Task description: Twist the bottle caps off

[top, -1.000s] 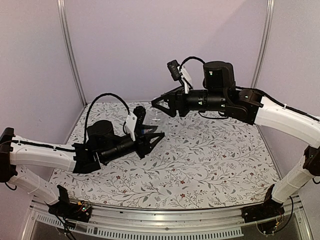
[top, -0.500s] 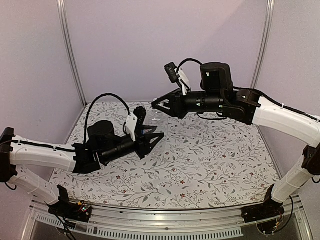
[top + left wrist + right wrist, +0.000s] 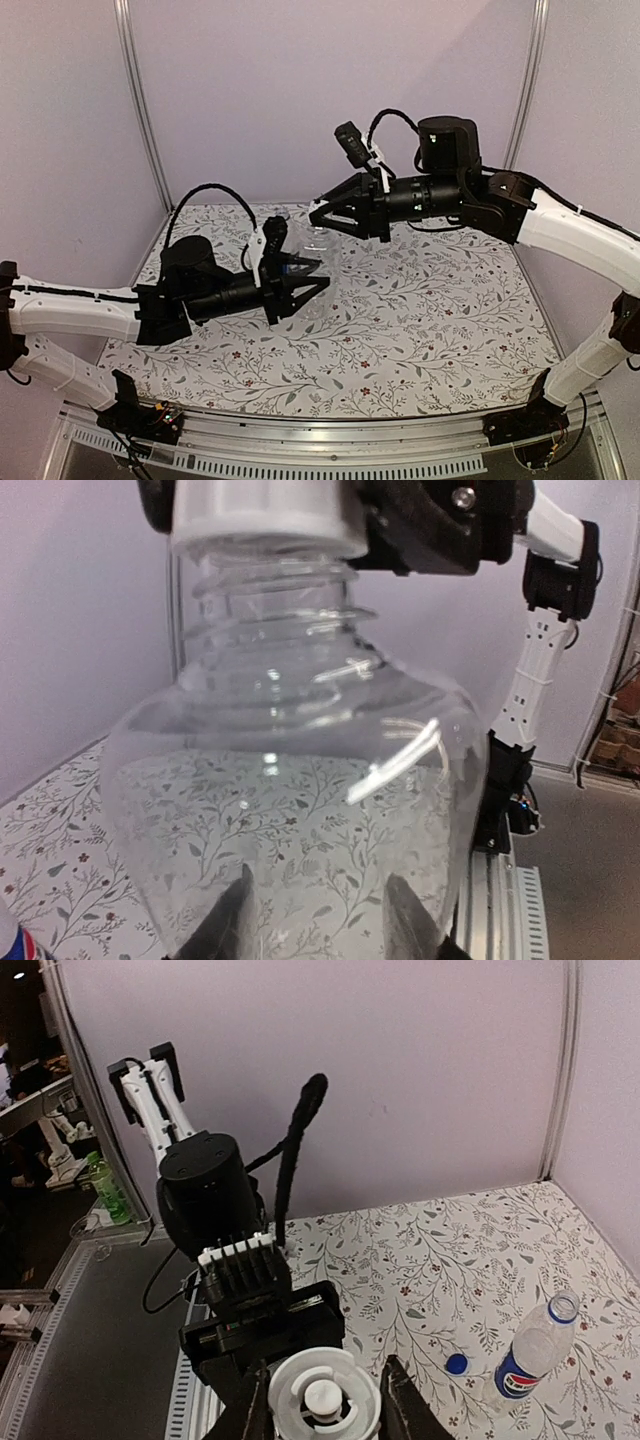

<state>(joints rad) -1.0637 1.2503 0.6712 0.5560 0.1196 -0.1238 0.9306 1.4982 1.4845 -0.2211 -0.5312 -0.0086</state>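
1. Plainly, we see the left gripper [image 3: 318, 275] closed on the shorter bottle [image 3: 290, 810]. In the left wrist view its two fingers press the clear, unlabelled body from either side, low on the wall.
2. We hold that bottle lifted off the floral cloth [image 3: 430, 320]. In the top view it lies at about 11 o'clock from the cloth's middle, its neck pointing up.
3. We see the right gripper [image 3: 320, 220] reaching in from 2 o'clock and meeting the bottle's cap from the side.
4. Its fingers are drawn in on the pale cap [image 3: 322, 1400], one on each side of the rim. In the right wrist view the cap's ribbed top faces the camera, with the left arm's black wrist straight behind it.
5. From the left wrist view we see the pale cap sitting on the top of the neck, with rings of thread bare beneath it. Whether it is tight or loose we cannot tell.
6. We find the Pepsi bottle [image 3: 532, 1358] at about 4 o'clock in the right wrist view, standing on the cloth with its mouth open and uncapped.
7. We see the blue cap [image 3: 457, 1364] lying on the cloth just beside that bottle's base, at its 9 o'clock, not touching it.
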